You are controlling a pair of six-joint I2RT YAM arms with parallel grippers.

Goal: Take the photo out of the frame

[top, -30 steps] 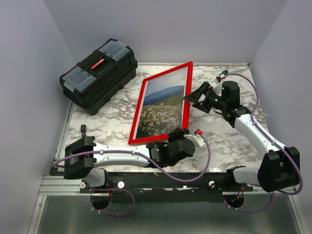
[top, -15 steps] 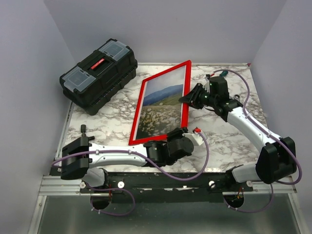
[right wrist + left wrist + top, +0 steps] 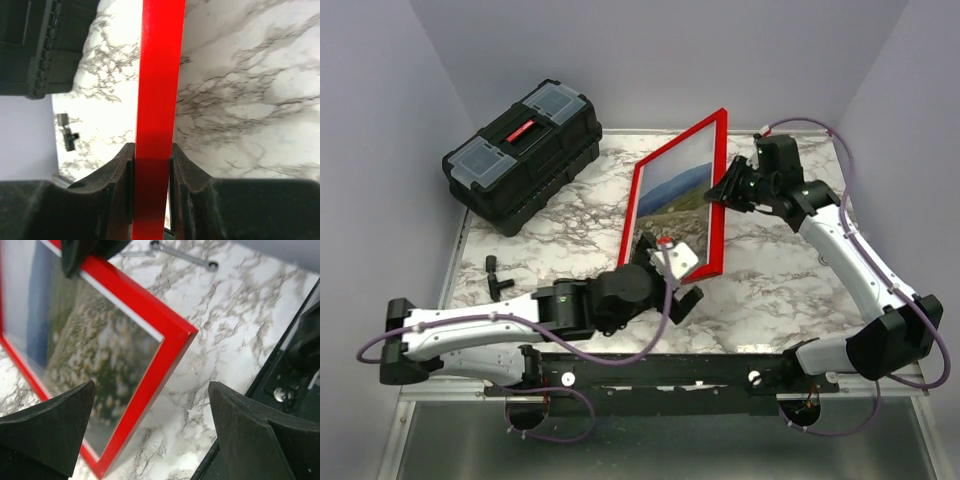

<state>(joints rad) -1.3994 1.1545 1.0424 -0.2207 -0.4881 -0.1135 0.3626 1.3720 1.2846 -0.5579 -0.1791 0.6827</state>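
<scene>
The left arm (image 3: 490,325) is held high and stretched rightward along the near edge, and the left gripper (image 3: 150,387) is held with its jaws spread wide. The right arm (image 3: 850,255) is extended away from its base and turned inward at the wrist. The right gripper (image 3: 151,150) is pinched on the edge of the frame (image 3: 160,75).

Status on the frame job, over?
Right gripper shut on frame edge, frame tilted up. Left gripper open around its near corner. Photo not yet out. Toolbox apart, far left.
</scene>
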